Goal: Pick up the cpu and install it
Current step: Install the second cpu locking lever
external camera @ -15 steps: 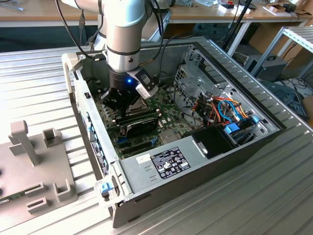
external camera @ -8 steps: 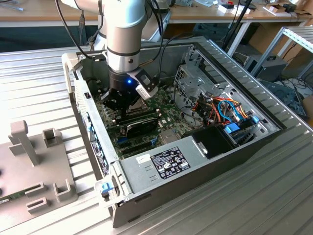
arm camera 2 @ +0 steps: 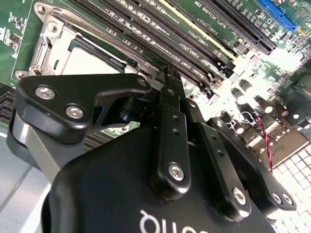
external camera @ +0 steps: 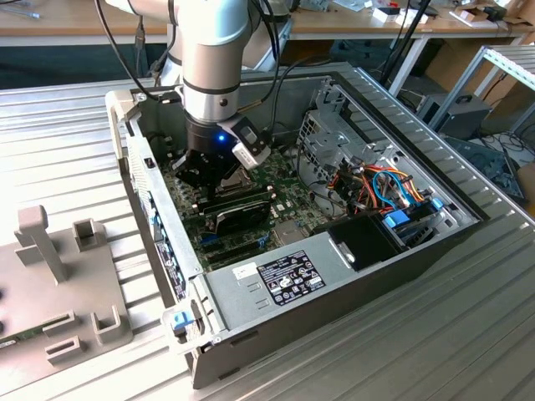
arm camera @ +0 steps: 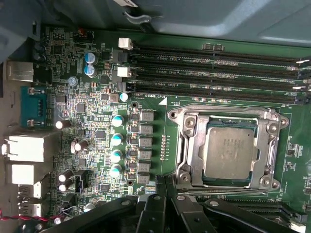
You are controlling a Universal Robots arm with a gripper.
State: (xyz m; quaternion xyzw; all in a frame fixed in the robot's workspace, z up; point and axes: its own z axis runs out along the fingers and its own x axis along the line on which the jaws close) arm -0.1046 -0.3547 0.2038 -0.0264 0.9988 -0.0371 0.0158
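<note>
you're at the tail of the install: in the first wrist view the cpu (arm camera: 228, 152) already lies flat inside the socket frame (arm camera: 187, 148) on the green motherboard (arm camera: 97, 141), its silver-grey top facing up and nothing gripping it. the frame's hinged plate lies closed over the chip's edges, so by my reading the chip is seated.

your gripper (arm camera: 164, 180) hovers just beside the socket's edge, over the board. its two black fingers (arm camera: 154, 204) meet at their tips with no gap and nothing between them, so take the pincer as pressed together and empty. the second wrist view agrees: the gripper (arm camera 2: 170, 73) points its tips together near the memory slots (arm camera 2: 194, 48), with the pale chip (arm camera 2: 90, 63) sitting in its frame just past the knuckle.

as a judgement only, any move from here calls for care around the frame: the tips are close to the socket rim and the small capacitors (arm camera: 116, 143) stand near, so a sideways drift could knock the frame or scrape the board.

the exterior view gives you what the wrist cameras cannot: the whole open computer case (external camera: 334, 292) on the ribbed metal table (external camera: 468, 334), the arm (external camera: 213, 58) reaching straight down into it, a long black card (external camera: 238, 213) just beside the gripper (external camera: 205, 171), and the grey fixture (external camera: 58, 284) lying outside the case towards the exterior view's left. the socket itself is hidden there behind the arm, so trust the first wrist view for the chip's seating.
</note>
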